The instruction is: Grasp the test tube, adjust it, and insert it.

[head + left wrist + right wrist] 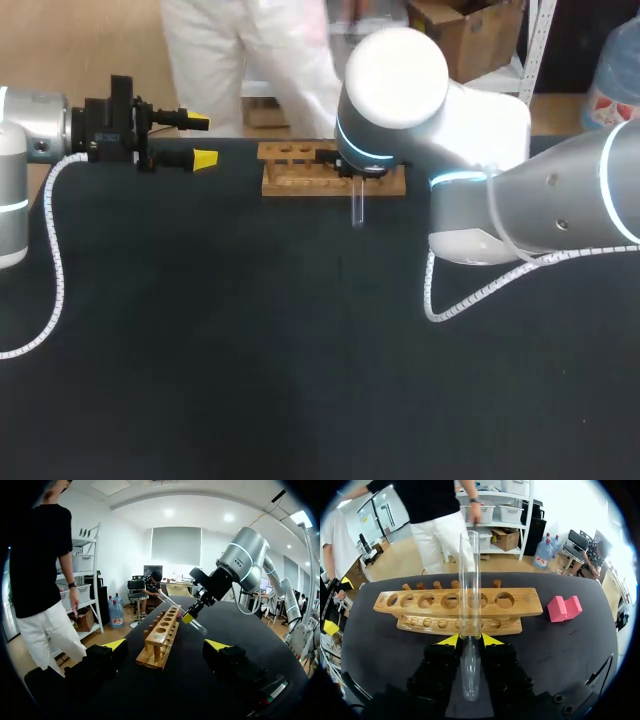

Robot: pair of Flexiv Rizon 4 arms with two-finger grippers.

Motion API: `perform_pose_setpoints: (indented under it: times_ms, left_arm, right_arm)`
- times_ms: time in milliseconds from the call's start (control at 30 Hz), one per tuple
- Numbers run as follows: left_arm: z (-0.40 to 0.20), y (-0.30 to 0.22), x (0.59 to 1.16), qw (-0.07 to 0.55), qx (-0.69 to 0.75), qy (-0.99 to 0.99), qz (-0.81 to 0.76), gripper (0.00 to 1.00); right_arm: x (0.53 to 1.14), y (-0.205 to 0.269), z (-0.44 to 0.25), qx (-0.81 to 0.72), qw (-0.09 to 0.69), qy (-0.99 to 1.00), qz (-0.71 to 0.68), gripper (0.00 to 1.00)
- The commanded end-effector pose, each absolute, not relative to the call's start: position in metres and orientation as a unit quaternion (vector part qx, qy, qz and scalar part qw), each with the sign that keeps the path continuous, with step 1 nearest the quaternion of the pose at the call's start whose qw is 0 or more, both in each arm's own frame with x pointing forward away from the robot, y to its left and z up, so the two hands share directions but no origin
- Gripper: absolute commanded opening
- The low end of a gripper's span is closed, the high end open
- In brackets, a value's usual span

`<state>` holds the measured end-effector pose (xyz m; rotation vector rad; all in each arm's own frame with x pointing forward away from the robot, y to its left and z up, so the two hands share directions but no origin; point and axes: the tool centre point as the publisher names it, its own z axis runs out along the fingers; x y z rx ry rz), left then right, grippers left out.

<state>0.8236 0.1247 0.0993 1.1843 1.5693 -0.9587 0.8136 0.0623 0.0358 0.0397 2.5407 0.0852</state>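
A clear glass test tube [469, 595] is clamped between the yellow tips of my right gripper [469, 639], which is shut on it near its middle. In the head view the tube [357, 208] sticks out below the right wrist, just in front of the wooden rack [300, 178]. The rack [520, 602] has a row of several empty holes and lies just ahead of the right gripper. In the left wrist view the tube [172, 604] is tilted above the rack [161, 635], held by the right gripper [188, 617]. My left gripper [200, 140] stands open to the left of the rack, holding nothing.
A pink block [564, 607] lies on the black table [250, 350] beside the rack's end. My right arm's large wrist joint [400, 90] hangs over the rack's right half and hides it in the head view. A white coiled cable [55, 260] trails from the left arm.
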Motion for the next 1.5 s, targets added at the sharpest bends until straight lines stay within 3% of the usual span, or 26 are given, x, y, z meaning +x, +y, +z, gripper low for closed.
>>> perform_pose_setpoints:
  times_ms: [33, 533, 1500]
  left_arm:
    - [0.098, 0.125, 0.824, 0.461, 0.481, 0.636, -0.389, 1.00]
    - [0.098, 0.125, 0.824, 0.461, 0.481, 0.636, -0.389, 1.00]
    - [0.098, 0.125, 0.824, 0.461, 0.481, 0.636, -0.389, 1.00]
  right_arm:
    - [0.816, 0.062, 0.033, 0.015, 0.290, 0.956, 0.031, 0.00]
    - [0.811, 0.063, 0.030, 0.017, 0.282, 0.959, 0.034, 0.00]
    - [0.766, 0.064, 0.109, 0.062, 0.363, 0.929, 0.016, 0.00]
